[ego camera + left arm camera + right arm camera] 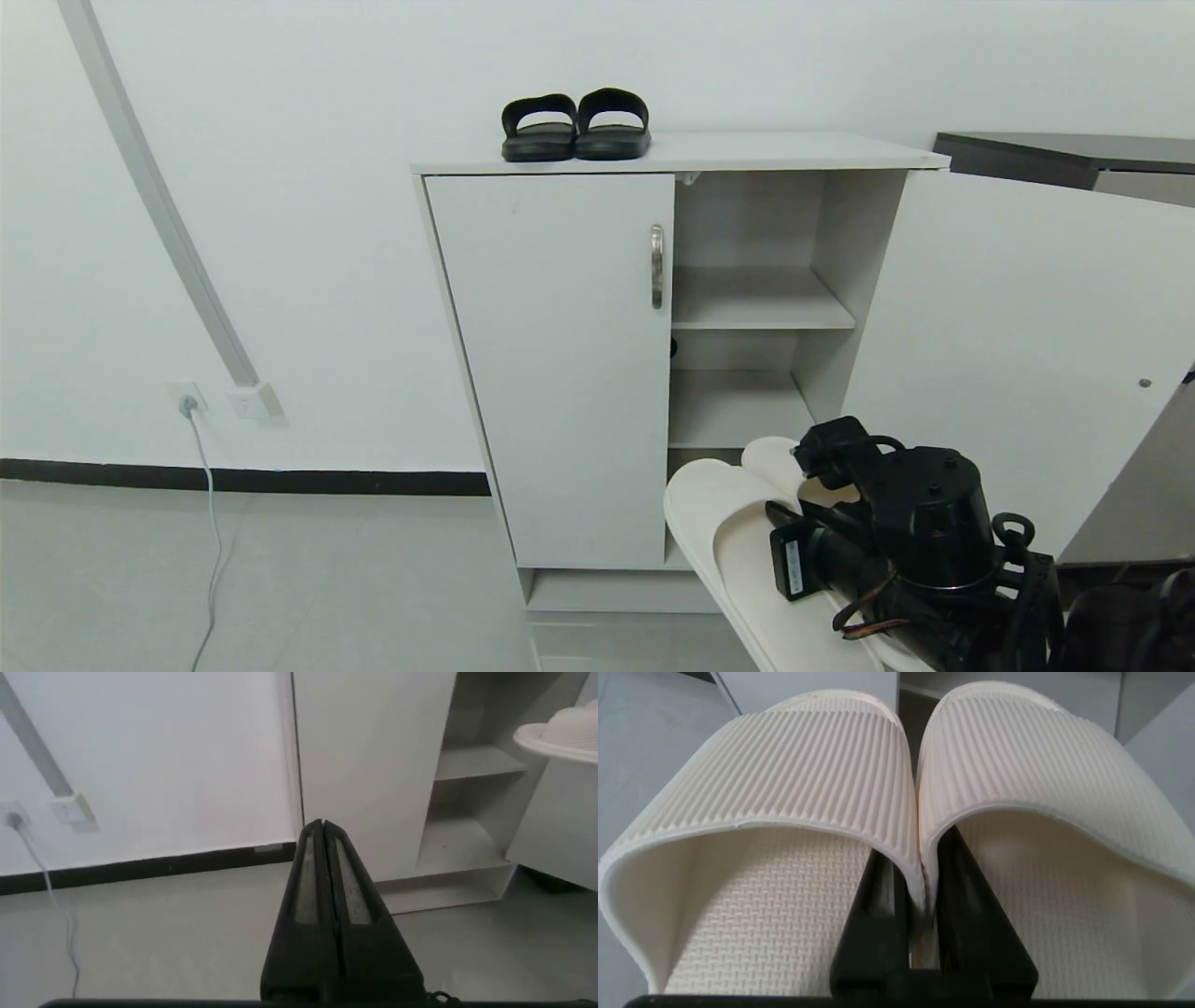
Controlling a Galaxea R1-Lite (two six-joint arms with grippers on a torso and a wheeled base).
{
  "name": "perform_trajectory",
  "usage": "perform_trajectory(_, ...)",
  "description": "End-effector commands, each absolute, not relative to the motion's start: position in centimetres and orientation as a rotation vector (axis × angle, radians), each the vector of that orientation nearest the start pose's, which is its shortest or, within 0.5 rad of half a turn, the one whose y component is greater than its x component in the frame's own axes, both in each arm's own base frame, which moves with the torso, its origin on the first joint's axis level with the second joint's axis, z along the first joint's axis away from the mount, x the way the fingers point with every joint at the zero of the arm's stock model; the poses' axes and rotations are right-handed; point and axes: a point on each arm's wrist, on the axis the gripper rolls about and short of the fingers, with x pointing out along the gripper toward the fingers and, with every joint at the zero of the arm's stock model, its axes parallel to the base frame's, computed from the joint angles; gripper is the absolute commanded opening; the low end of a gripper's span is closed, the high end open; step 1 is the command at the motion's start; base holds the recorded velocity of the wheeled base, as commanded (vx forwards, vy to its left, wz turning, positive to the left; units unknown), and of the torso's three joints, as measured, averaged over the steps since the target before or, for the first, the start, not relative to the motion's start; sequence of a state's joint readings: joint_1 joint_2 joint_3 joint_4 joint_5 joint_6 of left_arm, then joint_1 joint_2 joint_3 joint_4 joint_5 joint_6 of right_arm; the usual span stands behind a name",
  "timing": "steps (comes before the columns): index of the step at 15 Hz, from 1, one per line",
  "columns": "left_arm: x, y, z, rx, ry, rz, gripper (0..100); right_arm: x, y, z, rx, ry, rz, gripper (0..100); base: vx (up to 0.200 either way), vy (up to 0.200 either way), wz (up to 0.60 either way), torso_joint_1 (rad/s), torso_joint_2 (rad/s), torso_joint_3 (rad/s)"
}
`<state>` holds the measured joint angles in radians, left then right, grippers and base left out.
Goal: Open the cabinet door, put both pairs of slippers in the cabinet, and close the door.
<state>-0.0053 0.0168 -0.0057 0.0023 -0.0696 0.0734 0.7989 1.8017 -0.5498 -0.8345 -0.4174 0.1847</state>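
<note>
Right tool (917,882) pinching two white slippers (724,532), left tool (323,833) closed, two black slippers (560,140)

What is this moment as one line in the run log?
right door: open | left door: shut | right gripper: shut on white slippers | left gripper: shut, empty | black slippers: on cabinet top

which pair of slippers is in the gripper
The white pair, clamped by the right gripper before the open cabinet; the black pair sits on top of it.
</note>
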Motion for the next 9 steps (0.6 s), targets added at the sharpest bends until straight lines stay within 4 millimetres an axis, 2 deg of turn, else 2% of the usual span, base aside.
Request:
perform_trajectory(1,-2.3,-0.2,7.6,0.075,-0.008,-0.099,0,20.6,20.0,10.9,-0.06,0.377,0.345,0,0.0,0.0,0.0,0.0,0.0,0.0)
perform_trajectory(4,-2.3,-0.2,7.6,0.015,-0.004,-0.097,0,20.6,20.3,10.3,-0.067,0.384,0.352,0,0.0,0.0,0.0,0.0,0.0,0.0)
perform_trajectory(9,-2.3,-0.2,7.6,0.02,-0.004,-0.095,0,21.3,21.2,9.7,-0.049,0.346,0.36,0,0.0,0.0,0.0,0.0,0.0,0.0)
